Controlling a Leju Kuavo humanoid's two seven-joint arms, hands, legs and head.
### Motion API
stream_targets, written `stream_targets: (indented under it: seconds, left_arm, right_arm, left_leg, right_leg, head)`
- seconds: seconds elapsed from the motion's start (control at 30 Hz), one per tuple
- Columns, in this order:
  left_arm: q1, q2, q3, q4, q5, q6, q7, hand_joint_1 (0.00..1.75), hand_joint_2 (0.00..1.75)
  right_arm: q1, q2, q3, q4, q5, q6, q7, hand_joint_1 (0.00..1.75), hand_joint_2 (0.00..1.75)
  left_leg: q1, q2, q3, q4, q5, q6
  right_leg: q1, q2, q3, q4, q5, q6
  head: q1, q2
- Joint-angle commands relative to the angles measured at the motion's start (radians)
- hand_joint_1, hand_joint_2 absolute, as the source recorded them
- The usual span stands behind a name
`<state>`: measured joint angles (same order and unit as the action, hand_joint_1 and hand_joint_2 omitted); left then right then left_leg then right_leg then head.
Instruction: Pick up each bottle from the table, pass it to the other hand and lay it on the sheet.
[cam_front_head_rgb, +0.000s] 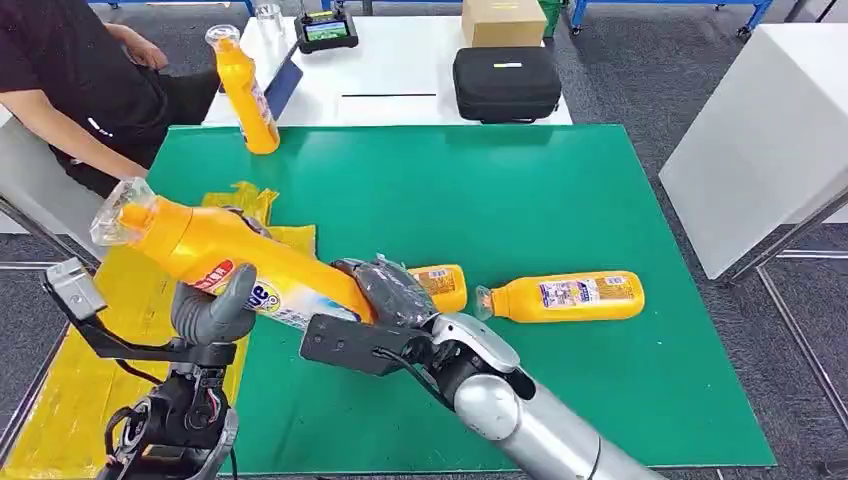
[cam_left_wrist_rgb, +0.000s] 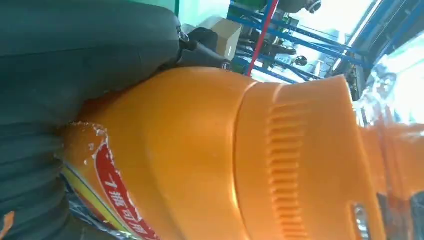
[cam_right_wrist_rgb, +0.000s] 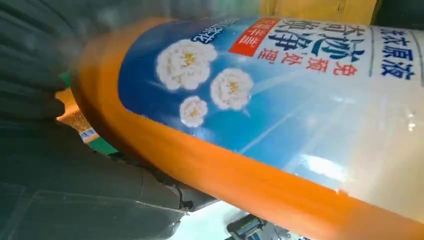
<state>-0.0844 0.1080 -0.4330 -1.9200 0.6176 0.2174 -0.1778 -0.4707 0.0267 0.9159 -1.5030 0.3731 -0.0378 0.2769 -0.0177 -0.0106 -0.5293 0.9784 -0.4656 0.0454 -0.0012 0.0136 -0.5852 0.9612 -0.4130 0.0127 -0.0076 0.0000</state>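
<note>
Right robot hand (cam_front_head_rgb: 385, 290) and left robot hand (cam_front_head_rgb: 212, 310) both grip the raised bottle (cam_front_head_rgb: 225, 255) above the green mat's (cam_front_head_rgb: 600, 200) left edge.

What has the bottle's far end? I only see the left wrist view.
Observer: The right hand grips the bottle at its base. The left hand holds it nearer the cap.
Operator: Is it over the sheet?
Observer: Its cap end is over the yellow sheet. Its base is over the green mat.
Operator: Which bottles remain?
Observer: A lying bottle, a second one beside the right hand, and a standing bottle at the mat's far left corner.
</note>
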Motion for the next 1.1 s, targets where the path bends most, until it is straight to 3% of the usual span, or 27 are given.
stream_targets:
  seconds: [0.03, 0.07, 0.1, 0.17, 0.2, 0.4, 0.47, 0.5, 0.6, 0.67, 0.9, 0.97, 1.1]
  left_arm:
    - [-0.03, 0.005, -0.002, 0.029, -0.01, -0.004, 0.007, 1.75, 1.75]
    - [-0.029, 0.006, -0.001, 0.027, -0.011, -0.005, 0.007, 1.75, 1.75]
    - [-0.021, 0.008, 0.005, 0.02, -0.013, -0.011, 0.005, 1.75, 1.75]
    - [-0.007, 0.009, 0.018, 0.009, -0.021, -0.018, -0.004, 1.75, 1.75]
    - [0.002, 0.01, 0.026, 0.001, -0.031, -0.019, -0.012, 1.75, 1.75]
    - [0.03, 0.008, 0.057, -0.027, -0.058, -0.02, -0.023, 1.75, 1.75]
    - [0.048, 0.001, 0.089, -0.051, -0.15, -0.011, -0.05, 1.75, 1.75]
    - [0.074, -0.002, 0.12, -0.082, -0.239, 0.015, -0.075, 1.75, 1.75]
    - [0.135, -0.082, 0.233, -0.167, -0.454, 0.053, -0.074, 1.75, 1.75]
    - [0.154, -0.097, 0.281, -0.188, -0.615, 0.084, -0.052, 1.75, 1.75]
    - [0.152, -0.106, 0.294, -0.169, -0.612, 0.068, -0.062, 1.75, 1.75]
    - [0.135, -0.078, 0.309, -0.126, -0.782, 0.144, -0.06, 1.75, 1.75]
    - [0.072, -0.028, 0.345, 0.02, -1.317, 0.288, -0.016, 1.75, 1.75]
  right_arm:
    - [-0.014, -0.016, 0.034, 0.075, 0.037, 0.007, -0.003, 1.75, 1.75]
    - [-0.011, -0.018, 0.027, 0.078, 0.036, 0.007, -0.004, 1.75, 1.75]
    - [-0.008, -0.02, 0.01, 0.084, 0.043, 0.005, -0.001, 0.05, 1.75]
    - [0.005, -0.027, -0.03, 0.087, 0.05, 0.01, -0.001, 0.0, 1.75]
    - [0.012, -0.033, -0.05, 0.087, 0.06, 0.007, -0.004, 0.0, 0.0]
    - [0.038, -0.045, -0.127, 0.077, 0.104, -0.003, -0.021, 0.0, 0.0]
    - [0.064, -0.051, -0.192, 0.044, 0.163, -0.02, -0.012, 0.0, 0.0]
    - [0.127, -0.024, -0.269, -0.016, 0.233, -0.046, 0.029, 0.0, 0.0]
    - [0.204, -0.033, -0.389, -0.129, 0.288, -0.025, 0.033, 0.0, 0.0]
    - [0.241, -0.043, -0.48, -0.202, 0.28, -0.019, -0.018, 0.0, 0.0]
    - [0.245, -0.027, -0.495, -0.203, 0.285, 0.005, -0.026, 0.0, 0.0]
    - [0.258, -0.024, -0.536, -0.25, 0.257, -0.051, -0.069, 0.0, 0.0]
    - [0.255, -0.041, -0.575, -0.345, 0.157, -0.042, -0.121, 0.0, 0.0]
  left_leg:
    - [0.002, 0.0, 0.005, 0.0, -0.002, -0.005]
    - [0.0, 0.0, 0.002, -0.001, 0.0, -0.002]
    - [0.001, 0.0, 0.004, -0.001, -0.001, -0.003]
    - [0.001, 0.0, 0.002, -0.001, 0.0, -0.002]
    - [0.001, 0.0, 0.004, -0.001, -0.001, -0.003]
    - [0.0, 0.0, 0.002, -0.001, 0.0, -0.002]
    - [0.001, 0.001, 0.002, 0.0, -0.001, -0.002]
    - [0.0, 0.0, 0.001, 0.0, 0.0, -0.002]
    - [0.001, -0.001, 0.003, 0.0, -0.002, -0.004]
    - [0.001, -0.001, 0.0, 0.001, -0.001, -0.002]
    - [0.001, 0.0, 0.002, 0.001, -0.002, -0.003]
    - [0.001, 0.0, 0.003, 0.0, -0.002, -0.004]
    - [0.001, -0.002, 0.002, 0.0, -0.001, -0.004]
  right_leg:
    - [0.002, -0.002, 0.006, -0.001, -0.002, 0.0]
    - [0.0, -0.001, 0.002, -0.001, 0.0, 0.0]
    - [0.001, -0.002, 0.005, -0.002, -0.001, 0.0]
    - [0.001, -0.002, 0.003, -0.001, 0.0, 0.0]
    - [0.001, -0.002, 0.005, -0.002, -0.001, 0.0]
    - [0.0, -0.001, 0.002, -0.001, 0.0, 0.0]
    - [0.001, -0.001, 0.002, -0.001, 0.0, 0.0]
    - [0.0, -0.001, 0.002, -0.001, 0.0, 0.0]
    - [0.001, -0.003, 0.004, 0.0, -0.002, 0.0]
    - [0.001, -0.002, 0.001, 0.0, -0.001, 0.0]
    - [0.001, -0.001, 0.003, -0.001, -0.001, 0.0]
    - [0.001, -0.002, 0.003, 0.0, -0.001, 0.0]
    - [0.001, -0.004, 0.003, 0.0, -0.002, 0.0]
  head:
    - [0.0, 0.0]
    - [0.0, 0.0]
    - [0.0, 0.0]
    - [0.0, 0.0]
    - [0.0, 0.0]
    - [0.0, 0.0]
    - [0.0, 0.0]
    - [0.0, 0.0]
    - [0.0, 0.0]
    - [0.0, 0.0]
    - [0.0, 0.0]
    - [0.0, 0.0]
    - [0.0, 0.0]
